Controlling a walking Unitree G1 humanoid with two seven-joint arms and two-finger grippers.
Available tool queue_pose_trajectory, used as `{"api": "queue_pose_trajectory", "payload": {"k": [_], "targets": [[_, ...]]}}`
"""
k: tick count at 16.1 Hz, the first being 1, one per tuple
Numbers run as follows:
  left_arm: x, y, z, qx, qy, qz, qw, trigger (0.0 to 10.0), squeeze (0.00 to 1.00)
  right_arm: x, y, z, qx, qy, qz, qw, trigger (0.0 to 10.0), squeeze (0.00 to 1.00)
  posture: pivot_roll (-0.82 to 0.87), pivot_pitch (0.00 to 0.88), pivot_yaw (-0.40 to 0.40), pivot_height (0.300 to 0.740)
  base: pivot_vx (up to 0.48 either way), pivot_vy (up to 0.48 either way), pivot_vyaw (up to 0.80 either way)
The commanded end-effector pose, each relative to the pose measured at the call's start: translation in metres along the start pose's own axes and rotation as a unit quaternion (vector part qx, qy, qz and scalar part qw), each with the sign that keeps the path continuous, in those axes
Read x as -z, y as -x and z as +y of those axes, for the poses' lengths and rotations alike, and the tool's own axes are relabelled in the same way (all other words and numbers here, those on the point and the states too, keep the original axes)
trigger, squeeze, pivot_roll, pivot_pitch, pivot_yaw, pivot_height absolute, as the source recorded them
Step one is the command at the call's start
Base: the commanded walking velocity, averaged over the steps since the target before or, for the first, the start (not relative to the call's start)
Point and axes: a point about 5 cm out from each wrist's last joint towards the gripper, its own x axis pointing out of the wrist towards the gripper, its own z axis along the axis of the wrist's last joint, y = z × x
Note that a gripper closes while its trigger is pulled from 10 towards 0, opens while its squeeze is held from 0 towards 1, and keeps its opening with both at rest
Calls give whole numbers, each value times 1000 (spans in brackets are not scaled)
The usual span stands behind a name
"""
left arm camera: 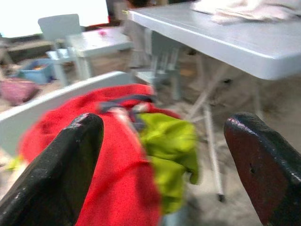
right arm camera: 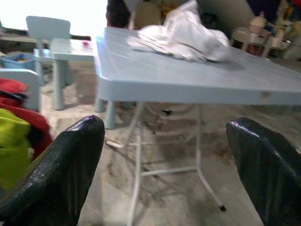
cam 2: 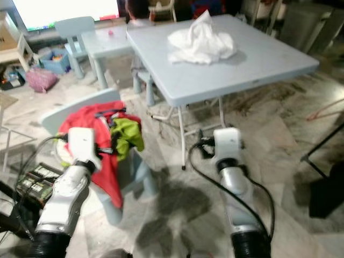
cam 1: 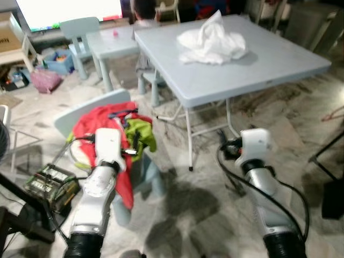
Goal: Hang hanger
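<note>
Left pincer (left arm camera: 160, 155) released, just before hanger (left arm camera: 129, 101) atop red garment (left arm camera: 113, 160), right pincer (right arm camera: 164, 160) released

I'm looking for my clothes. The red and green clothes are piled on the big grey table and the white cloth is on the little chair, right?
Swapped. In the left eye view, the red and green clothes are piled on the little chair, and the white cloth lies on the big grey table.
</note>
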Motion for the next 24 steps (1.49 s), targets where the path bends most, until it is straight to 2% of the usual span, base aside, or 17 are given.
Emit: {"api": "queue_pose_trajectory", "payload": {"k": [1,6,18,20,24], "targets": [[-7,-1,-4,10,3,-16,1000,10000,0,-8,-2,-6,5,8,-14,1000,10000,0,-56,0,39,740,0,0,0],[-8,-1,-5,17,7,-23,1000,10000,0,-9,-3,-5,-2,9,-19,1000,10000,0,-55,0,35,740,0,0,382],[-5,1,-6,23,9,-21,999,10000,0,-11,-4,-1,-18,25,-22,999,10000,0,-51,0,27,740,273,0,67],[-5,0,-5,23,7,-20,1000,10000,0,-10,-4,0,-17,11,-21,1000,10000,0,-50,0,27,740,277,0,400],[-4,1,-6,25,7,-17,1000,10000,0,-10,-5,-1,-15,12,-20,1000,10000,0,-48,0,28,740,278,0,0]]}}
